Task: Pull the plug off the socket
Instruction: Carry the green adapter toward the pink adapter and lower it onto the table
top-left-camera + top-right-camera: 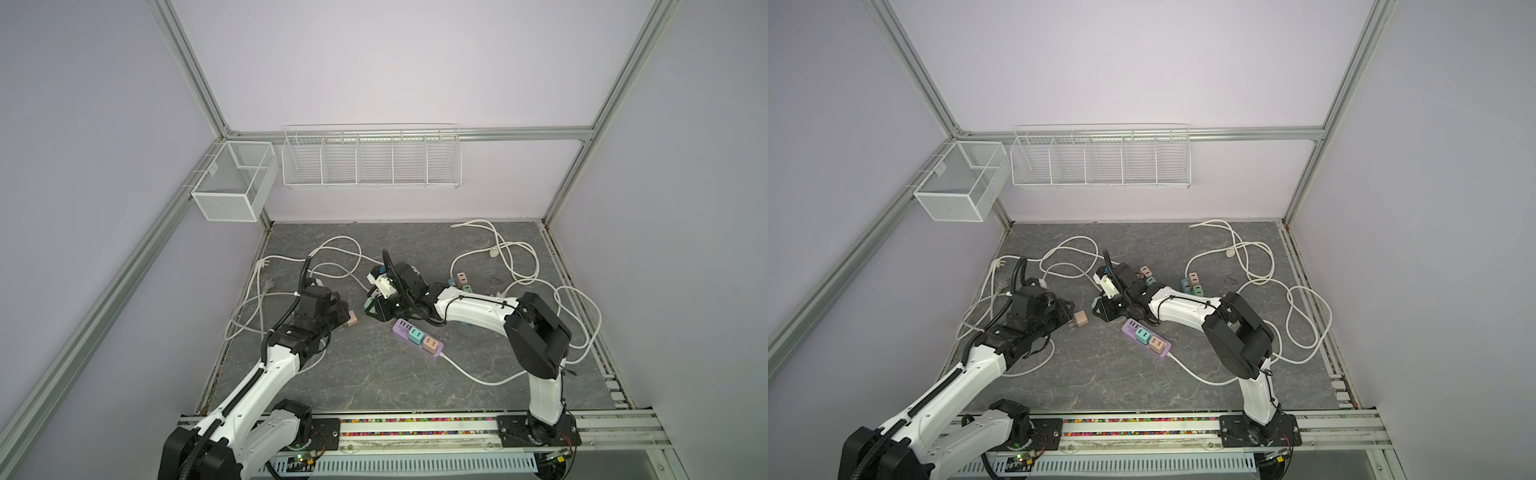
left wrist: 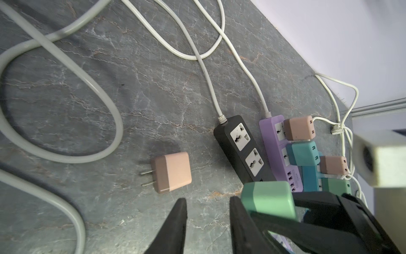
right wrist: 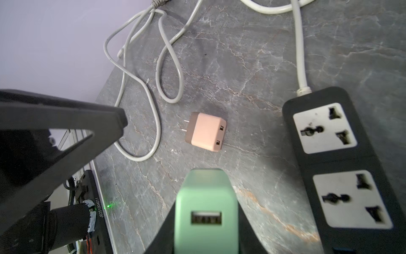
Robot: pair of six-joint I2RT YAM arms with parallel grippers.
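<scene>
A mint-green plug [image 3: 206, 211] hangs just above the table, off the black socket strip [image 3: 338, 167], with my right gripper [image 3: 206, 189] shut on its sides. The strip's two visible sockets [image 2: 241, 140] are empty. A pink plug [image 2: 171, 172] lies loose on the table with its prongs bare, just beyond my left gripper [image 2: 208, 200]. That gripper stands open with only table between its fingers. In both top views the pink plug [image 1: 352, 319] sits at the left gripper's tip [image 1: 343, 316], and the green plug [image 1: 1096, 305] is close to its right.
A purple strip [image 1: 417, 336] carrying teal and tan plugs lies in the middle. A second purple strip [image 2: 272, 140] with plugs lies beside the black one. White cables [image 1: 332, 249] loop over the back and both sides. Wire baskets [image 1: 370, 158] hang on the back wall.
</scene>
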